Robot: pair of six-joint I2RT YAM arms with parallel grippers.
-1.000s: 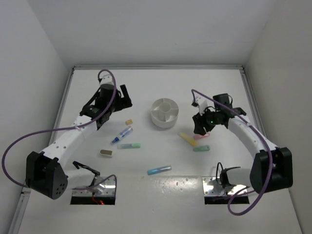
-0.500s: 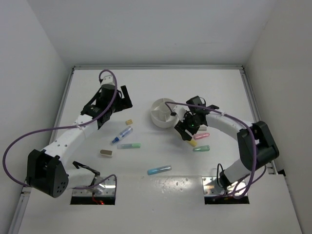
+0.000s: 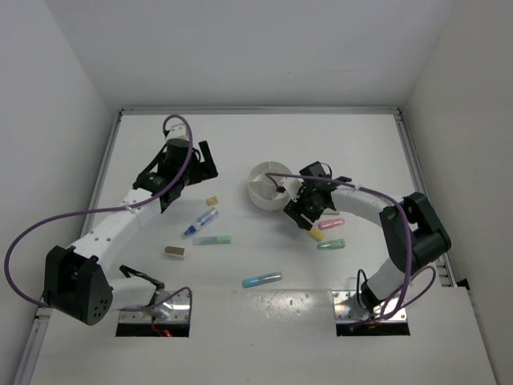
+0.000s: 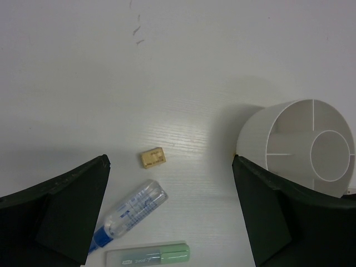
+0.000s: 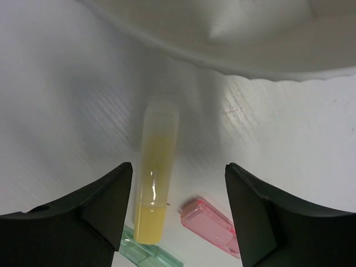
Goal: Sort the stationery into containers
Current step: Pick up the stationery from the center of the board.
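Observation:
The white divided bowl stands mid-table. My left gripper is open and empty, left of the bowl. In its wrist view, the left gripper frames a tan eraser, a blue-clear pen and a green marker, with the bowl at right. My right gripper is open just right of the bowl. In its wrist view, the right gripper hangs over a yellow marker, with a pink marker and a green marker beside it. The bowl's wall is just beyond.
A tan eraser, the pen, a green marker, a grey-tan eraser and a light blue marker lie left and in front of the bowl. Yellow, pink and green markers lie to the right.
My right gripper has swung left from over the pink marker to beside the bowl, over the yellow marker's end. The left arm has barely moved.

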